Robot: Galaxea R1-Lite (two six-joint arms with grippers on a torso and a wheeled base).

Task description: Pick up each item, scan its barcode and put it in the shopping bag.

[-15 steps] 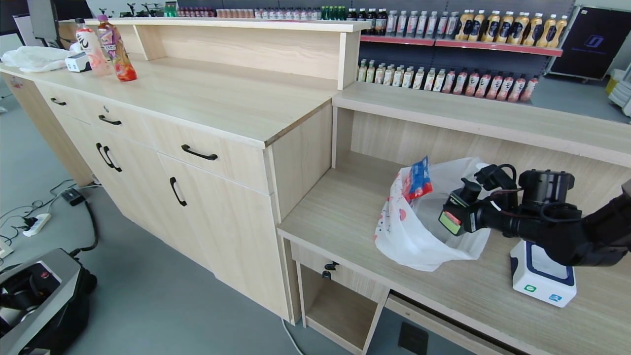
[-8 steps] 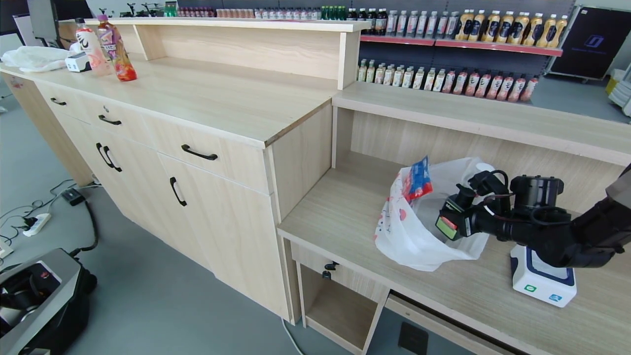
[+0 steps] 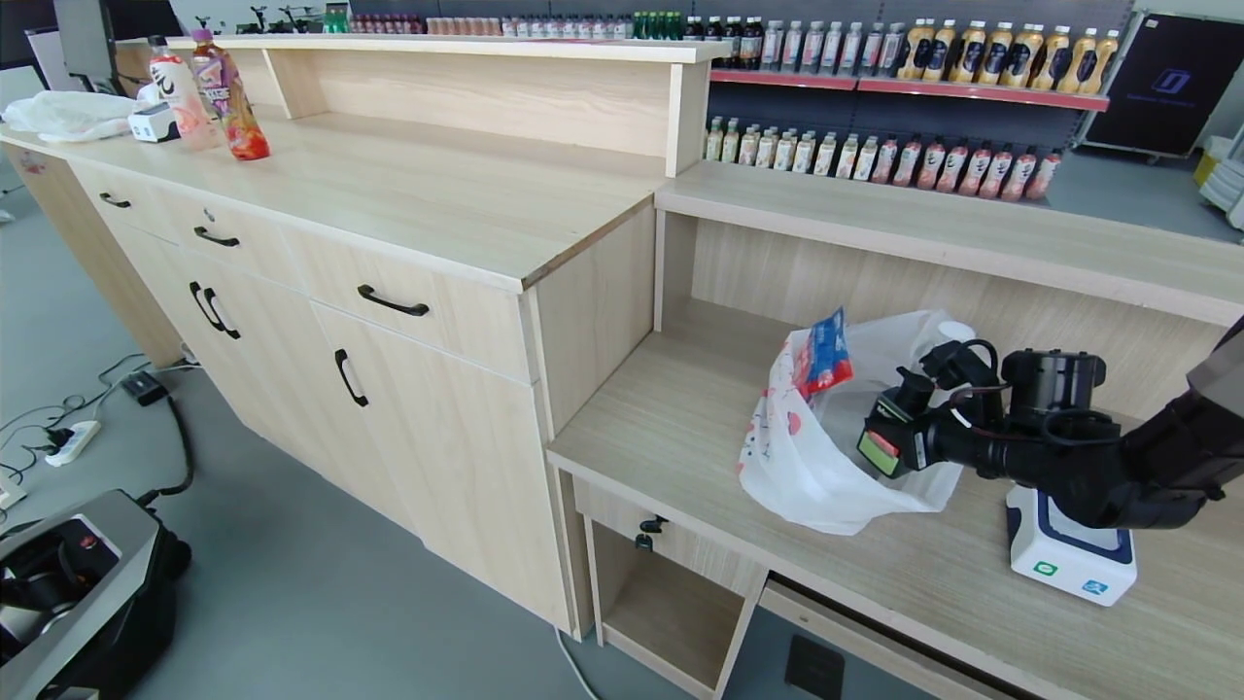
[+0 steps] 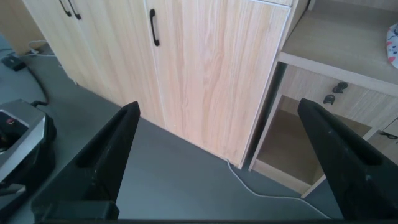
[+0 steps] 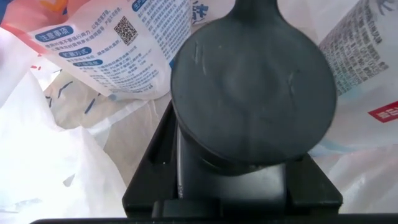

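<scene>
1. my left gripper (image 4: 217,106) hangs high over the grey floor (image 4: 186,180) by the cabinet doors (image 4: 211,62), fingers spread wide, nothing in it.
2. white scanner (image 3: 1069,549) sits on the lower counter (image 3: 671,418), near the shopping bag (image 3: 807,467).
3. right gripper (image 3: 880,445) is at the bag's mouth. honestly can't tell if it's clenched or released.
4. printed packets (image 5: 106,43) lie inside the bag, and a red-blue packet (image 3: 823,355) pokes up at its rim.
5. two bottles (image 3: 236,102) stand way back on the tall counter (image 3: 418,194).

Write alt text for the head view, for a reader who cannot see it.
The robot's right hand holds a dark labelled item at the mouth of a white shopping bag on a low wooden counter, beside a white scanner. Two drink bottles stand on the higher counter far left.
</scene>
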